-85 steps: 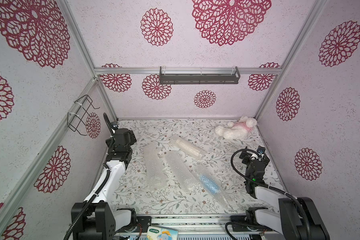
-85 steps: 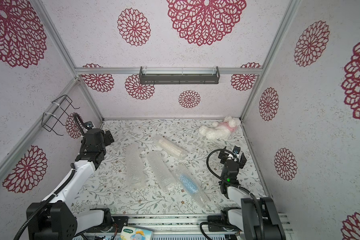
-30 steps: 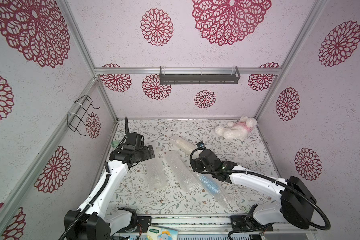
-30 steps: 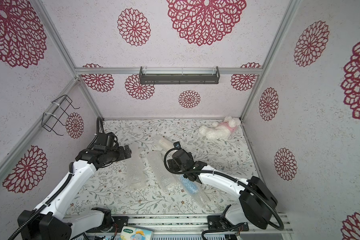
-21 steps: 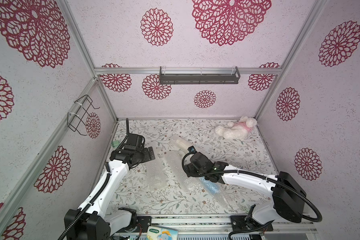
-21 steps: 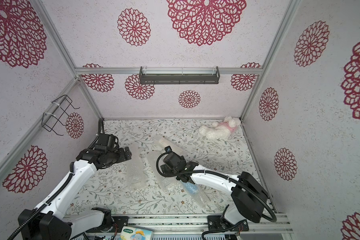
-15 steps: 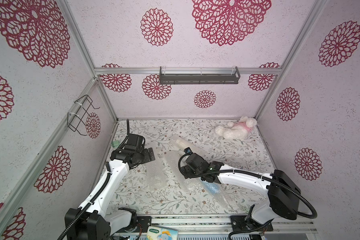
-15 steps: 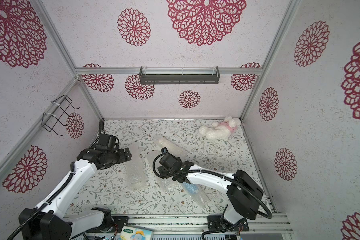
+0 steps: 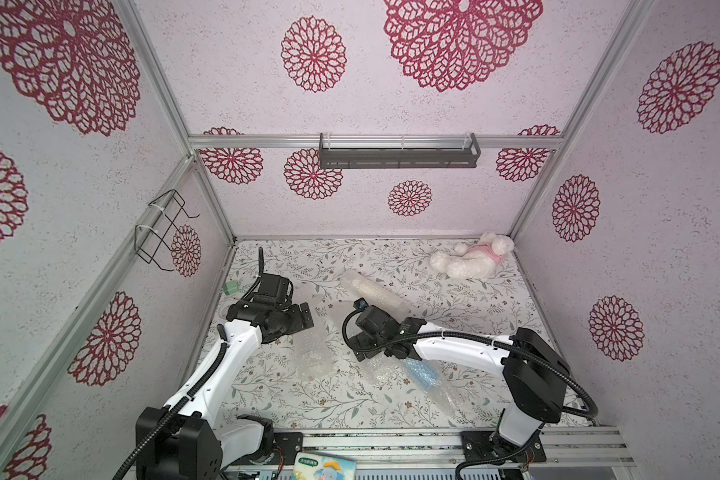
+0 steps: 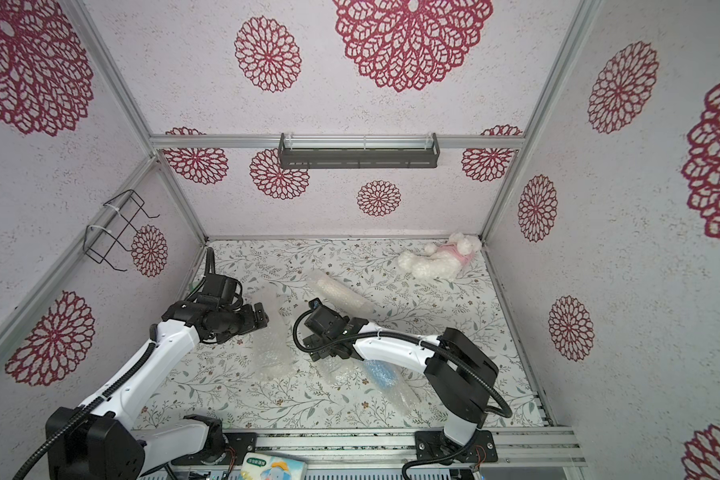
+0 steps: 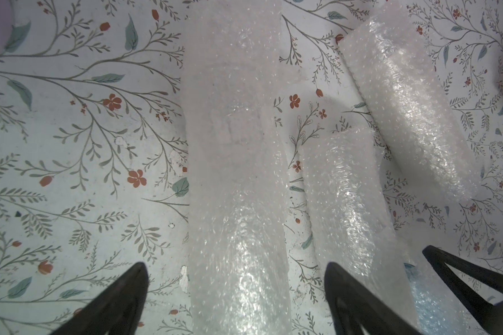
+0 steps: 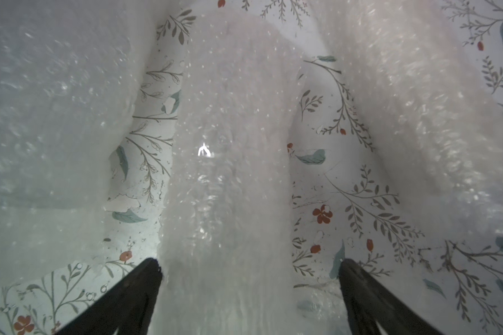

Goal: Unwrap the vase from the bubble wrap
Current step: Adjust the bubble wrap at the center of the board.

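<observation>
- The bubble wrap lies in several clear pieces across the middle of the floral desk. There is a long roll nearest the left arm, a middle roll and a rear roll lying slantwise further back. A front bundle has a blue shape showing through it.
- The left hand has its fingers spread wide, one on each side of the long roll and above it, with nothing grasped.
- The right hand is also spread wide, astride the near end of the middle roll. The wrist view is blurred, so I cannot tell whether a pad touches the wrap.
- In both top views the right arm reaches across the desk, and its white forearm covers part of the front bundle.
- The two hands are near each other but apart.
- A white and pink plush toy lies in the far right corner, well apart from the wrap.
- A small green block sits by the left wall behind the left arm.
- A wire basket hangs on the left wall and a grey shelf on the back wall.
- A tissue pack lies at the front edge.
</observation>
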Available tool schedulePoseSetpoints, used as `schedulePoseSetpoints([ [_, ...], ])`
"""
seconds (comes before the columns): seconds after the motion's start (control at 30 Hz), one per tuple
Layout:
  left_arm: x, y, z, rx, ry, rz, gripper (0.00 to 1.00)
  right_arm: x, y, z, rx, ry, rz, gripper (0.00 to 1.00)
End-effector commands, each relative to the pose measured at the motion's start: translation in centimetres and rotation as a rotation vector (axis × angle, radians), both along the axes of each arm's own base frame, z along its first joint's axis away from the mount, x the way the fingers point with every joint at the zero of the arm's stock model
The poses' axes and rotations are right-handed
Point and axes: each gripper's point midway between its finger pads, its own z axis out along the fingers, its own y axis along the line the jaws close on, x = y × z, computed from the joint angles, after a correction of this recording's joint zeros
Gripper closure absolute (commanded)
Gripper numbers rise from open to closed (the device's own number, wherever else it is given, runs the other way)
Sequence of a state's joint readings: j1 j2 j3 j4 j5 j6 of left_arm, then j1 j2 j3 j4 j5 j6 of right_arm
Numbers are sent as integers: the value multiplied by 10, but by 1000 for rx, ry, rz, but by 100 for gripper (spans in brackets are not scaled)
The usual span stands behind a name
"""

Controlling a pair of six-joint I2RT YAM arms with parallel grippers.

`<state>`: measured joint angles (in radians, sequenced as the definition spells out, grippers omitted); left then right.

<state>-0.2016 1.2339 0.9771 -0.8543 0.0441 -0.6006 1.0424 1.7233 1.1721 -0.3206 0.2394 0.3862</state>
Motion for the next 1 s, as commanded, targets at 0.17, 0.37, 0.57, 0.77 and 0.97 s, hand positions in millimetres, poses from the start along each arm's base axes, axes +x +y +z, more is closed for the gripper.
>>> schedulePoseSetpoints([
  [0.17, 1, -4, -6, -43, 11, 13, 3, 8, 3, -5, -72, -11, -19, 1],
  [0.37, 4, -2, 0, -75, -21, 10, 3, 14, 10, -17, -108, -11, -19, 1],
  [0.57, 4, -4, 7, -110, -56, 2, 3, 14, 20, -26, -79, 20, -22, 1],
  [0.77, 3, -7, 11, -131, -71, -3, 3, 9, 29, -27, -1, 65, -43, 3],
  [0.97, 3, -8, 13, -145, -78, 2, 3, 6, 35, -16, 126, 78, -80, 5],
])
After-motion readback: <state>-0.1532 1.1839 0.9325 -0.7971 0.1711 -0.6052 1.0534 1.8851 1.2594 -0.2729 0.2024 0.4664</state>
